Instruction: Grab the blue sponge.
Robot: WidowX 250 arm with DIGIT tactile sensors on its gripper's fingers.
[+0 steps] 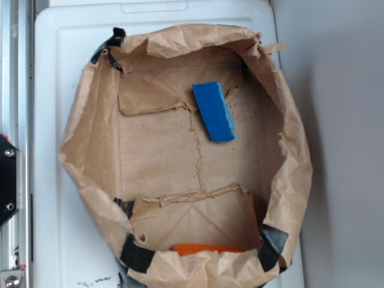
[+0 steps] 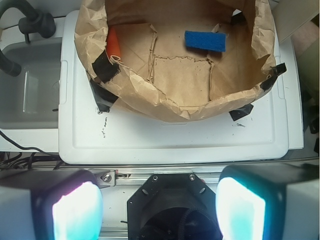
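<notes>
Nearest in the wrist view are the two pale, glowing fingertips [image 2: 77,212] of the gripper [image 2: 159,210], standing wide apart with nothing between them, so the jaws are open and empty. They hang over the metal rail at the edge of the rig, short of the white lid [image 2: 170,140] that serves as the counter here. On that lid sits a crumpled brown paper bag [image 2: 150,102], rolled down into a shallow basin and patched with black tape [image 2: 105,66] at the rim. A flat orange object [image 2: 114,42] leans inside the bag's wall at one side. Farthest off, on the bag's floor toward the far wall, lies the blue sponge [image 2: 205,40], flat and alone, touching nothing but the paper. From the exterior view the sponge [image 1: 213,111] sits at a slant, well apart from the orange object [image 1: 207,248] on the opposite side. It looks like light foam, soft enough to squash and rough enough not to slip, so I'd judge a modest squeeze across its narrow width, near the middle of its length, the safest hold. The sponge is well ahead of the jaws and a little off to one side; they would need to clear the bag's raised rim, then turn to match its slant.
</notes>
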